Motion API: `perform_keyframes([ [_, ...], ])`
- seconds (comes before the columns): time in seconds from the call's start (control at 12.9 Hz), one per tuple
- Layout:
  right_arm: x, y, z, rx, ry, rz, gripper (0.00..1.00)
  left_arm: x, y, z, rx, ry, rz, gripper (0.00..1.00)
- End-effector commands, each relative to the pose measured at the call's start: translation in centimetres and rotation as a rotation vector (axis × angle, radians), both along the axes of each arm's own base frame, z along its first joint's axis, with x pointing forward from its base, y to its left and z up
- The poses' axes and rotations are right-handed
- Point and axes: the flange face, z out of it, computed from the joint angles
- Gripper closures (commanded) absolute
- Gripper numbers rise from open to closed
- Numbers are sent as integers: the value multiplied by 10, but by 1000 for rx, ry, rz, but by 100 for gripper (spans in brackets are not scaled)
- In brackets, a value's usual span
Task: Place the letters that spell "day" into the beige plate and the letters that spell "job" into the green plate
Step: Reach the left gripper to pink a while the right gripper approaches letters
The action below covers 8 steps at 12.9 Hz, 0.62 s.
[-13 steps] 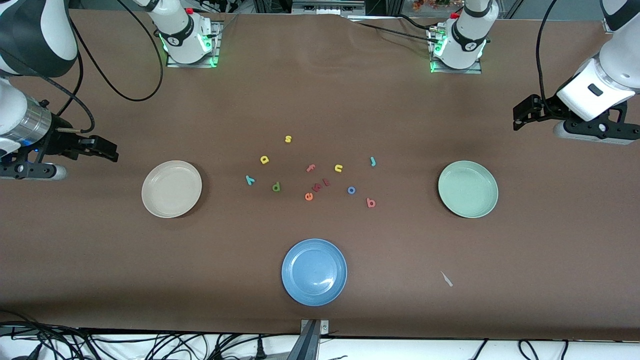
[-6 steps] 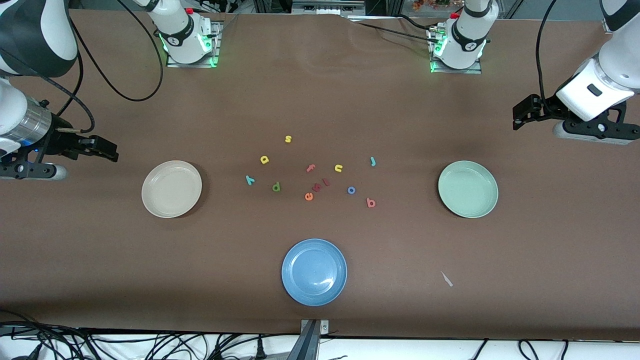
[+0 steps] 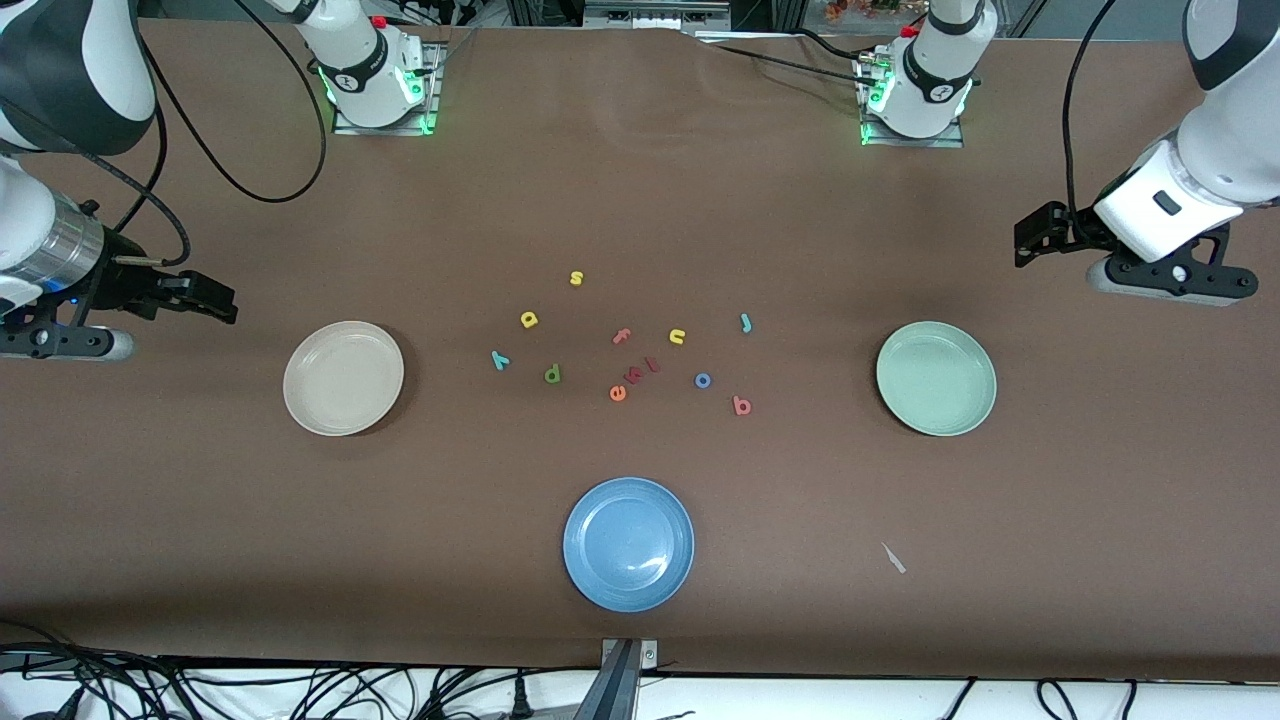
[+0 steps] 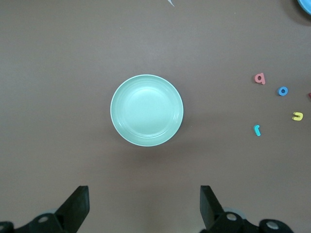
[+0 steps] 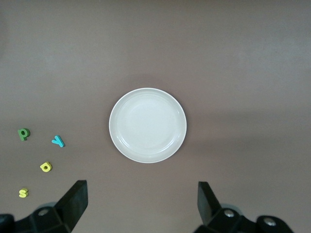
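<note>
Front view, swept from its nine o'clock edge to its three o'clock edge, of a brown table (image 3: 640,180). At nine o'clock, over bare table at the right arm's end, the right gripper (image 3: 225,305) is held in the air with its fingers (image 5: 73,201) spread apart and nothing between them. Next the beige plate (image 3: 343,378) is seen, empty.

Around the centre the small letters are scattered. The teal "y" (image 3: 500,360), yellow "a" (image 3: 529,320) and dark green "d" (image 3: 552,374) lie nearest the beige plate, with a yellow "s" (image 3: 576,278) toward twelve o'clock of them. A pink "f" (image 3: 621,336), an orange "e" (image 3: 618,393) and a yellow "n" (image 3: 677,337) follow. The blue "o" (image 3: 703,380), teal "j" (image 3: 745,322) and salmon "b" (image 3: 741,405) lie nearest the green plate (image 3: 936,378), which is empty. A blue plate (image 3: 628,543) sits at six o'clock, nearest the camera.

At three o'clock, over bare table at the left arm's end, the left gripper (image 3: 1022,247) is held in the air, its fingers (image 4: 75,206) also spread apart and empty.
</note>
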Motion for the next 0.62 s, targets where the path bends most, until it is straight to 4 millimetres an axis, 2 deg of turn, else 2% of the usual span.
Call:
perform_keyframes([
  [0.0, -3, 0, 1, -2, 4, 6, 0, 20, -25, -15, -29, 35, -55, 0],
  [0.08, -4, 0, 2, -2, 2, 5, 0, 27, -36, -33, -23, 63, -73, 0],
  [0.31, -4, 4, -1, 2, 10, 5, 0, 38, -46, -56, -29, 93, -80, 0],
  [0.39, -4, 5, -2, 3, 16, 3, 0, 41, -56, -71, -29, 118, -101, 0],
  [0.54, -5, 7, -2, 24, 22, -8, 0, 50, -73, -83, -30, 128, -128, 0],
])
